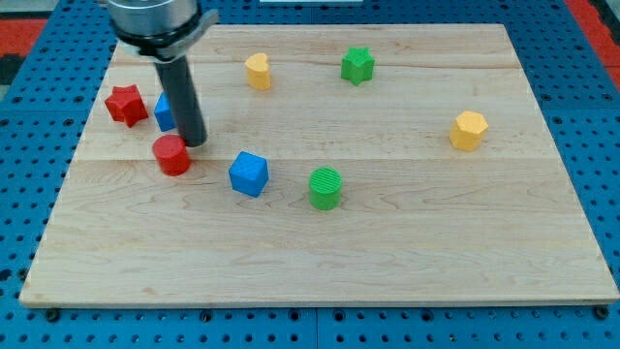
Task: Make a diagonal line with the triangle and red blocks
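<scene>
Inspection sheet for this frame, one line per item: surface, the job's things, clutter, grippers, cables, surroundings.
Surface: pale wooden board, flat.
Job's things: red star block and red cylinder at the view's left; a blue block between them, partly hidden by the rod, shape not clear.
Clutter: blue cube, green cylinder, green star block, yellow heart block, yellow hexagon block.
Grippers: none; my tip stands just right of the red cylinder, touching or nearly.
Cables: nothing seen.
Surroundings: blue perforated base around the board.
</scene>
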Robot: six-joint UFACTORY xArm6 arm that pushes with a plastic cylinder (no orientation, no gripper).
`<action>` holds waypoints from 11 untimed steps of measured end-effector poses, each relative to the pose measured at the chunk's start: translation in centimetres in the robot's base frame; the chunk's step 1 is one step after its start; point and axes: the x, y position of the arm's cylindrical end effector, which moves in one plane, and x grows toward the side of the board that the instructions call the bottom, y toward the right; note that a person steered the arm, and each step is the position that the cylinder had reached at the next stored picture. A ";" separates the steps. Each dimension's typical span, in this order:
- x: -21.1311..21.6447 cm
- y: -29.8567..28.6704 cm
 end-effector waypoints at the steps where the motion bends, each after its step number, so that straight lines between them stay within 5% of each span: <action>1: -1.0 -4.4; 5: -4.4 1.6; 7: 0.4 1.2; 9: -0.6 -9.5; 11: -5.1 -10.8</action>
